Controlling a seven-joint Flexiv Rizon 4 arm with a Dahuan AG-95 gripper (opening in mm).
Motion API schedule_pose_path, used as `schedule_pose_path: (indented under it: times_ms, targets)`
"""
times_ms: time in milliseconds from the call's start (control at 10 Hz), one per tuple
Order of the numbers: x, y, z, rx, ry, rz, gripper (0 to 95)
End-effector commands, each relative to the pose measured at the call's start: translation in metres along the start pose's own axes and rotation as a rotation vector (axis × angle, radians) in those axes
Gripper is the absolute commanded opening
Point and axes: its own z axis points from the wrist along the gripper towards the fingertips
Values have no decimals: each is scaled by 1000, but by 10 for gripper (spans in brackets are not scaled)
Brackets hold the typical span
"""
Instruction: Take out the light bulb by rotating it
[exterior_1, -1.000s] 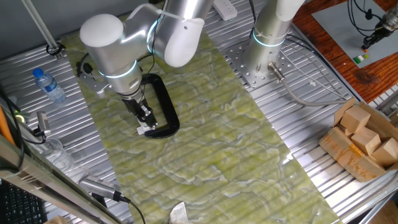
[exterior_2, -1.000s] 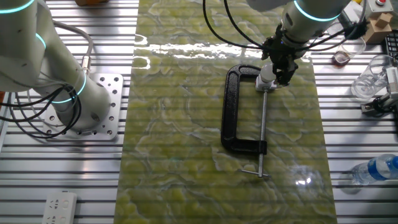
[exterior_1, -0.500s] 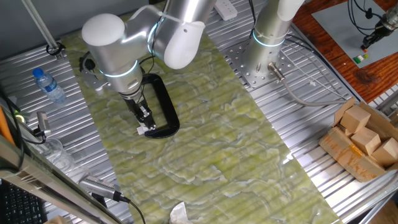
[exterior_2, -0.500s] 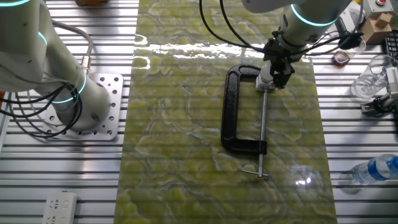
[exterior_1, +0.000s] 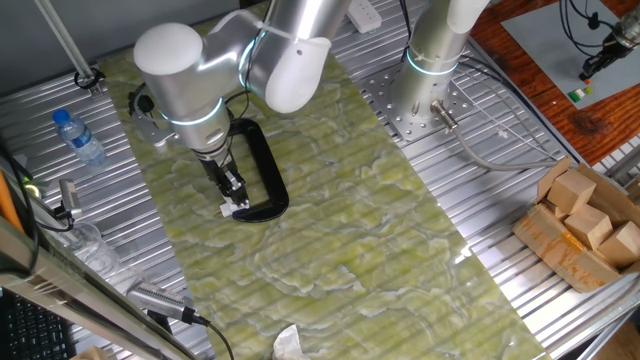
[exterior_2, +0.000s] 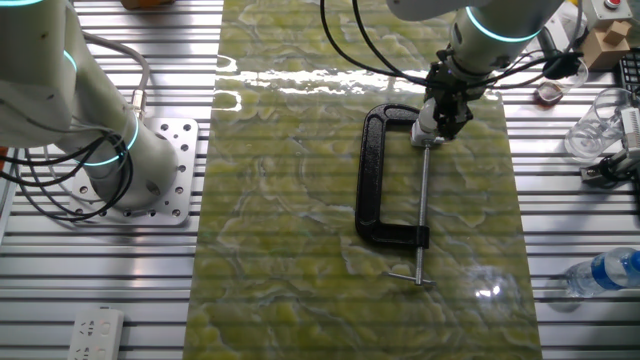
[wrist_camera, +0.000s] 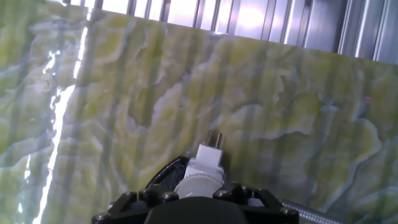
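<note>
The gripper (exterior_2: 440, 118) was closed around the light bulb (wrist_camera: 198, 186), whose white dome showed just past the fingers in the hand view. The bulb sat in a white socket (wrist_camera: 209, 161) with two metal prongs pointing away, held at the jaw end of a black clamp (exterior_2: 376, 175). The clamp lay flat on a green marbled mat (exterior_2: 290, 200), its screw rod (exterior_2: 422, 205) running along the mat away from the gripper

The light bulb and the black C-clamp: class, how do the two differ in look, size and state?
The light bulb is white and rounded; the C-clamp is black and C-shaped. The bulb is far smaller than the clamp. The gripper sits at the bulb; the clamp lies flat, ungripped. Both are on the green mat.
</note>
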Motion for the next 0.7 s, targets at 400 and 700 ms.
schedule_pose_path:
  times_ms: [400,700]
  targets:
    - [0,0,1,13,-1,17,0]
    - [0,0,1,16,3,-47,0]
